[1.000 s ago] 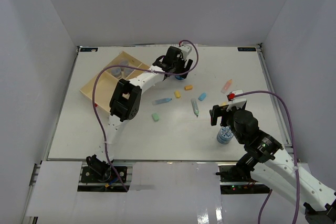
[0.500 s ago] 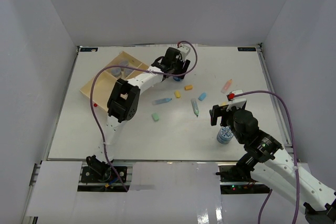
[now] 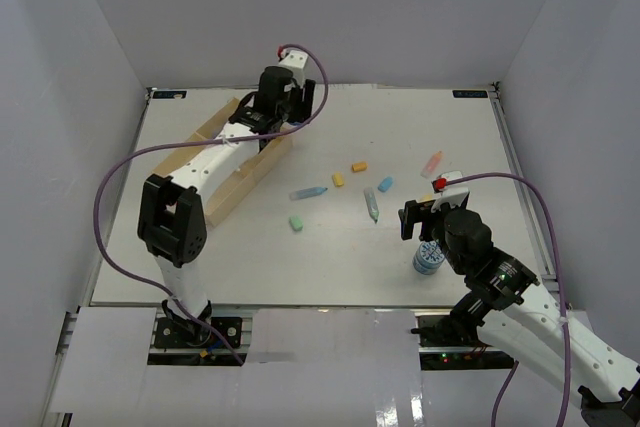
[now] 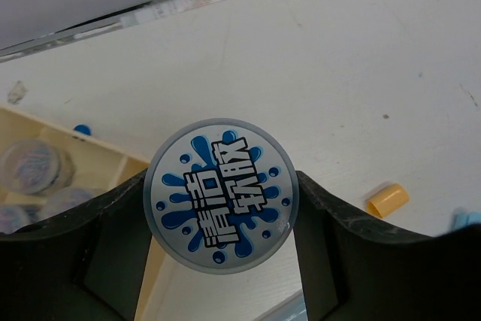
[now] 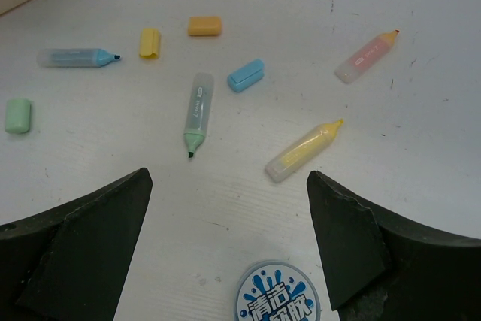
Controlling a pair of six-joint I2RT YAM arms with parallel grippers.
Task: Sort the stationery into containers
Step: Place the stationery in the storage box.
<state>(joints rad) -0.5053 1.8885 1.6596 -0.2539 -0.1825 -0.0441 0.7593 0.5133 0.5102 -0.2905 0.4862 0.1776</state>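
Note:
My left gripper is shut on a blue-and-white patterned roll, held above the table beside the pale-wood tray. In the top view that gripper hangs at the tray's far right corner. Grey rolls lie in one tray compartment. My right gripper is open and empty, just behind a second patterned roll standing on the table. Pastel markers and caps lie loose between the arms: a blue marker, a green marker, a yellow marker and a pink marker.
Loose caps lie on the table: yellow, orange, blue and green. The left arm stretches over the tray and hides much of it. White walls close in the table on three sides.
The left gripper closed on the patterned roll at the table's back middle and swung left with it to the tray's corner. The right arm has not moved.

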